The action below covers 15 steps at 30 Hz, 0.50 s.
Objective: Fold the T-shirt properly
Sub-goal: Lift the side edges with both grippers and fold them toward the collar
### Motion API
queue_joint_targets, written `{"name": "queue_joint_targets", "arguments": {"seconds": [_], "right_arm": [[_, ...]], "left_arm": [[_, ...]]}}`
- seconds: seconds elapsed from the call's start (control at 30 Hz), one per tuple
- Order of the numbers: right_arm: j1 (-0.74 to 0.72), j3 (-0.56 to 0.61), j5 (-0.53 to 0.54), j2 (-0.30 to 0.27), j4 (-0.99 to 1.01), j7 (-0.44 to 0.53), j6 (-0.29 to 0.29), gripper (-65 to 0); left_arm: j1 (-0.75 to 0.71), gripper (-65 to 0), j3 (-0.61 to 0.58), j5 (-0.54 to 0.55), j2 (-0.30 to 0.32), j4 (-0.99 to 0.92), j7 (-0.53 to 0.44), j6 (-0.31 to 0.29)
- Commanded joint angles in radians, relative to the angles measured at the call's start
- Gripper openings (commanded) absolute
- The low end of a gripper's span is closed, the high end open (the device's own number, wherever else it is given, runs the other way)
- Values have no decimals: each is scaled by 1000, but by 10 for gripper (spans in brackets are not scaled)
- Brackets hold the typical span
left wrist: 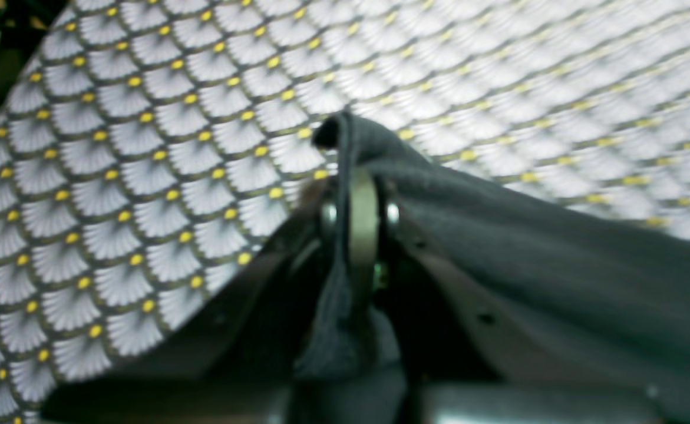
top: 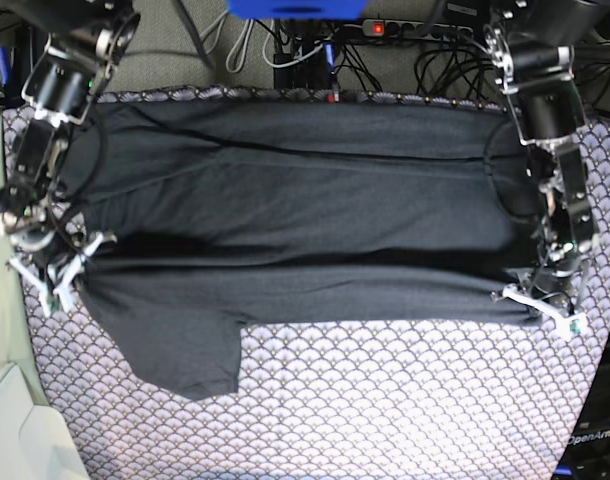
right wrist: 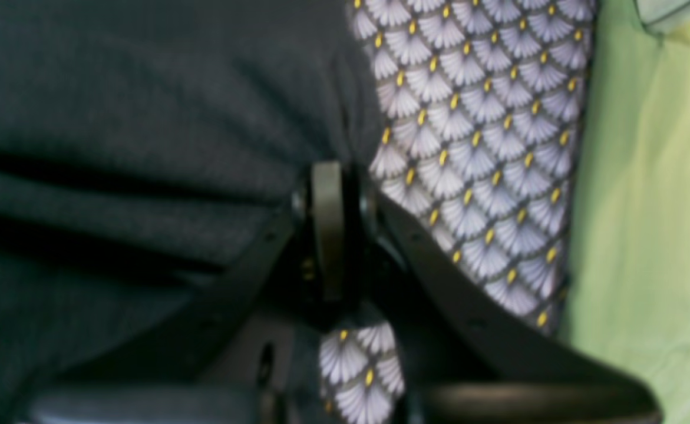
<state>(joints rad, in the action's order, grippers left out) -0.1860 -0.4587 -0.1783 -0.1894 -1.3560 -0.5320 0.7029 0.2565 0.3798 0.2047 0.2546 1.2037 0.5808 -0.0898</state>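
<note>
Near: one sleeve (top: 185,365) still splayed at 7 o'clock on scallop cloth (top: 385,400). Mid-table: T-shirt (top: 305,200) spread wide, long fold half made. Left gripper (top: 545,298) at 3 o'clock, right gripper (top: 57,265) at 9, both clamped on T-shirt edge. Sleeve tuck, cross folds left.

Table (top: 385,420): covered edge to edge by purple-white scallop-patterned cloth (top: 405,400).
On cloth: dark grey T-shirt (top: 305,220), spread across its far half; one sleeve reaches nearer.
</note>
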Motion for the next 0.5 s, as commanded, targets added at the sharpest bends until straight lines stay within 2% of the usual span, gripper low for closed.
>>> {"name": "queue_joint_targets", "arguments": {"seconds": [0.0,0.17,0.33,0.47], "right_arm": [[0,1,9,-15,-30,17,-5,-650],[79,1,9,3,-86,17,-5,-650],[148,-4,9,24,-121,16,-5,-650],[190,-4,9,20,-125,16,-5,-650]], "left_arm": [[5,-646,25,20,21,38,1,9],[-35,-646,61,57,22,97,84,8],[-95,-646,61,58,22,150,97,8],[-127,-646,61,58,25,176,97,8]]}}
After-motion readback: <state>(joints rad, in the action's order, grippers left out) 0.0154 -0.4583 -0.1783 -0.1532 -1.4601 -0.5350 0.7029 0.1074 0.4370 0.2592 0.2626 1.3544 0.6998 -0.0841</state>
